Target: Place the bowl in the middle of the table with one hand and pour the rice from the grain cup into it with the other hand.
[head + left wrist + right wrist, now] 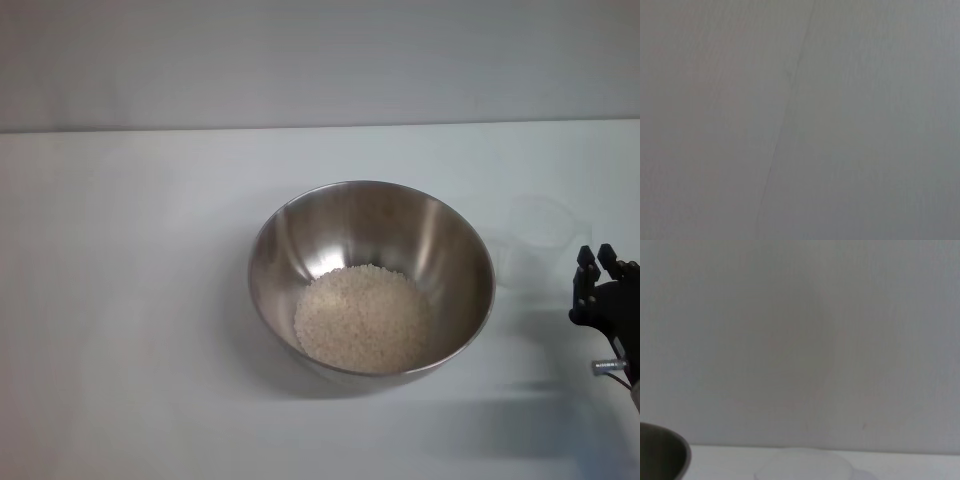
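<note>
on one table (120, 300): one bowl (460, 250), one grain cup (540, 235)

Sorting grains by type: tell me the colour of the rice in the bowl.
Off-white, pale beige rice; the head view shows it best.

Plain grey wall (800, 340) far ahead of the pincer, white surface (920, 465) below it, dark bowl (662, 455) edge to one side, clear grain cup (805, 466) rim nearest, apart from the bowl

A plain grey wall (320, 60) is seen beyond the far edge of the work surface, filling most of the right wrist view, and a faint seam (785, 120) is seen across a grey surface.
</note>
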Motion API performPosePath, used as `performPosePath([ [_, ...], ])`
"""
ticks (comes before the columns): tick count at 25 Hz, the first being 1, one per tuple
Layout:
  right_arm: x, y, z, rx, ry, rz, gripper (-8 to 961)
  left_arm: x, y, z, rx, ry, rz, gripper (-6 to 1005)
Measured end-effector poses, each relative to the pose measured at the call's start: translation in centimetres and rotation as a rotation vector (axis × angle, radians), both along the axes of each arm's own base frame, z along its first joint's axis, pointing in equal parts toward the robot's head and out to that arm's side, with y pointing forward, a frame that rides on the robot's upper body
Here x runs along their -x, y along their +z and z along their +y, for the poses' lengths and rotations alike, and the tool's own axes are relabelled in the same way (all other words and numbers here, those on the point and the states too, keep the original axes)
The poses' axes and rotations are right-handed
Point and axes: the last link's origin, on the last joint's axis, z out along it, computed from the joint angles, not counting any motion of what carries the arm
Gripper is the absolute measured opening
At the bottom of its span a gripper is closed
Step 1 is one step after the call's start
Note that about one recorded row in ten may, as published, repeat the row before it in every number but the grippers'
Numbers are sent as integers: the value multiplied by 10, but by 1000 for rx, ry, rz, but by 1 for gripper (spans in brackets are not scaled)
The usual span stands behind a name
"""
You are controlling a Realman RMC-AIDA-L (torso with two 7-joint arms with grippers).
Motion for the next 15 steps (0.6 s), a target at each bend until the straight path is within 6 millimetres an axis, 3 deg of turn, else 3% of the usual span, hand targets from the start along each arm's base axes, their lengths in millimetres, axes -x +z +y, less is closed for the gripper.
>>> performPosePath([
  [4,8,6,-19,-75,56,30,173,2,-1,-1,3,8,2,816],
  [9,26,33,-43,-274,204,74,176,12,-1,-6,3,45,14,827],
  [12,28,46,-43,-331,266,101,177,19,-1,-10,7,67,21,834],
  [15,21,57,-30,-316,301,133,179,27,-3,-14,18,88,38,840],
])
